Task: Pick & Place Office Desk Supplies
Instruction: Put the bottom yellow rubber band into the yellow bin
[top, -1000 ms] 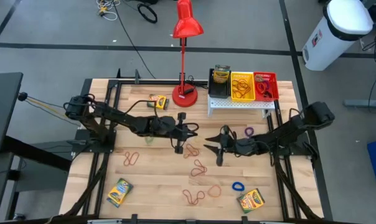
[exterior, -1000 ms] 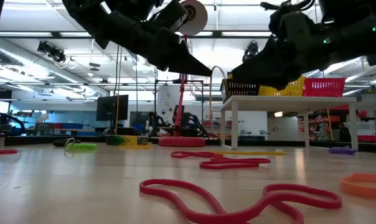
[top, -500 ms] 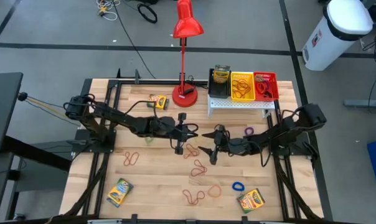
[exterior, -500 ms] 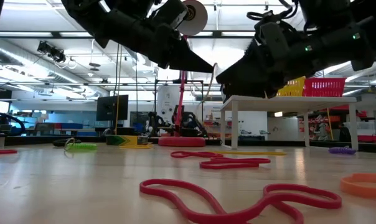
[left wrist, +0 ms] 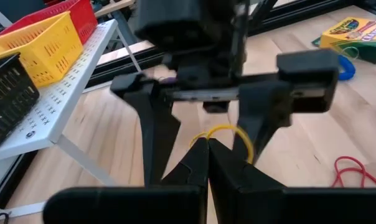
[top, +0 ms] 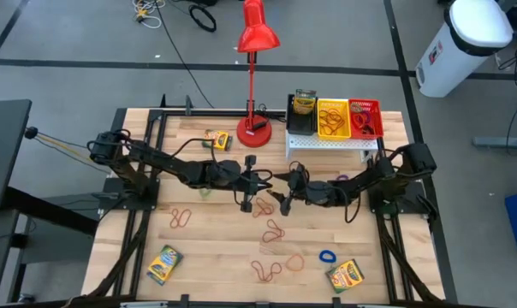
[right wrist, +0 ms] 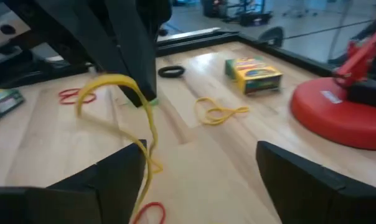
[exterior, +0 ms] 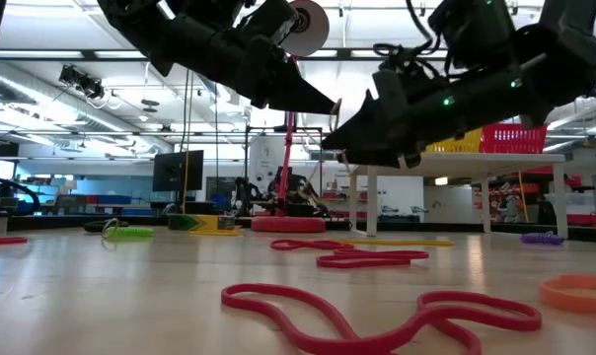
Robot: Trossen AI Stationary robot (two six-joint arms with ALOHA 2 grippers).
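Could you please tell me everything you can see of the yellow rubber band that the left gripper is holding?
The yellow band is a thin rubbery loop, pinched between the shut fingers of the left gripper and held in the air above the table's middle. From the grip it arches up and then hangs down in a loose strand. The right gripper stands open right in front of it, a finger on either side; whether it touches the band cannot be told.

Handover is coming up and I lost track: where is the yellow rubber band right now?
The yellow rubber band hangs pinched in the shut left gripper above mid-table, with the open right gripper facing it, just in front of the red lamp.
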